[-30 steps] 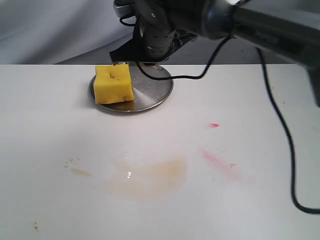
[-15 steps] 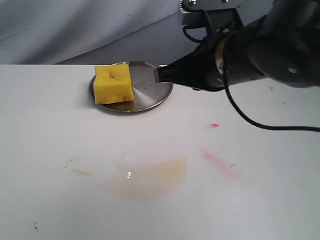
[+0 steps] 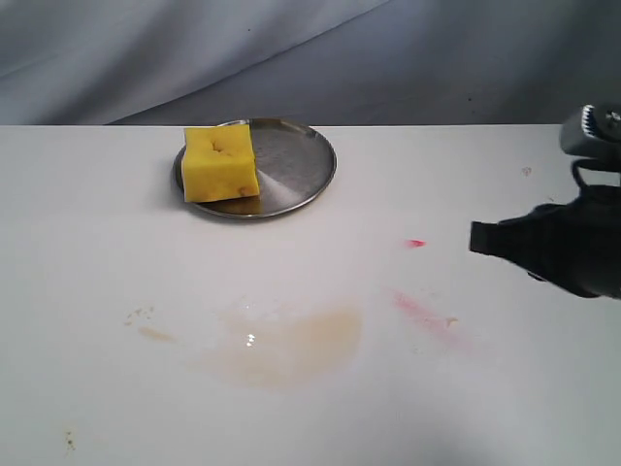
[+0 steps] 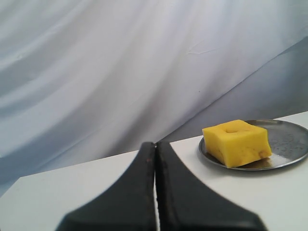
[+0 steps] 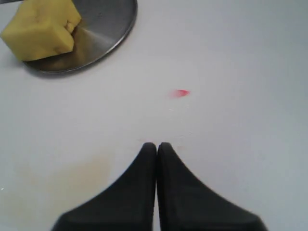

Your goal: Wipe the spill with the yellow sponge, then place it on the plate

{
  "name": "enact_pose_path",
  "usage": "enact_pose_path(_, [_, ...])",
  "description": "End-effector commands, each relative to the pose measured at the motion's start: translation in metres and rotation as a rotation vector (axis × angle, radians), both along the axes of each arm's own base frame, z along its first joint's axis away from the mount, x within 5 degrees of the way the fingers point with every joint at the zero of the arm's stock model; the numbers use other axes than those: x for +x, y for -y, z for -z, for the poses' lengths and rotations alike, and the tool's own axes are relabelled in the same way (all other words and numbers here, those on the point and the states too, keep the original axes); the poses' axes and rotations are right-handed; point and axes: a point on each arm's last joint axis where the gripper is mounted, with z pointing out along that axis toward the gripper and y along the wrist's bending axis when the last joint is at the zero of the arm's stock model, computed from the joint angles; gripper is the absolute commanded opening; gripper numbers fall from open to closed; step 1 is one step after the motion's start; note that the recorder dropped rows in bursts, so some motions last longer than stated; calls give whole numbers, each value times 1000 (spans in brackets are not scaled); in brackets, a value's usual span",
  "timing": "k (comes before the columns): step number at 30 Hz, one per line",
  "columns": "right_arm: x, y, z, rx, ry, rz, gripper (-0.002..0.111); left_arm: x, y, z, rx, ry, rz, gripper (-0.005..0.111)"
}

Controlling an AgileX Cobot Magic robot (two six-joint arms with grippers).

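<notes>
sponge's on the plate, folks: the yellow sponge (image 3: 221, 165) sits on the left part of the plate (image 3: 301, 167), far-left of centre on the table (image 3: 87, 252), one corner out by the rim. the spill (image 3: 291, 345) lies well apart from it at the near middle, now a thin tan smear, still glossy in one spot.

right gripper (image 5: 156, 147) hangs off at the right, jaws pressed together, nothing in them. left gripper (image 4: 155, 145) has its jaws together too, empty, with the sponge and plate beyond it.

how would that block handle? it looks like light, soft foam that will squash under a pinch and spring back, and it is probably damp. i'd take it across two opposite side faces at mid height, clear of the dented top, with the jaws opened wide first.

compared with half a second ago, the right arm has pulled away from the plate's right edge to the right side of the scene. sponge, plate, smear and the pink-red streak (image 3: 419, 311) haven't budged.
</notes>
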Motion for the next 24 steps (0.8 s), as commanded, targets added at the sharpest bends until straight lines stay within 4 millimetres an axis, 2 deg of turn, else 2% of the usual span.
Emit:
enact_pose_path(1, [-22, 32, 14, 88, 74, 62, 0, 0, 0, -2, -17, 11, -3, 0])
enact_pose_path(6, [-66, 71, 31, 146, 251, 167, 0, 0, 0, -2, -17, 11, -3, 0])
enact_pose_path(8, [-76, 79, 36, 133, 298, 195, 0, 0, 0, -2, -17, 11, -3, 0])
enact_pose_path(15, [-102, 94, 51, 102, 399, 265, 0, 0, 0, -2, -17, 11, -3, 0])
enact_pose_path(24, [-126, 101, 44, 77, 559, 265, 0, 0, 0, -2, -17, 11, -3, 0])
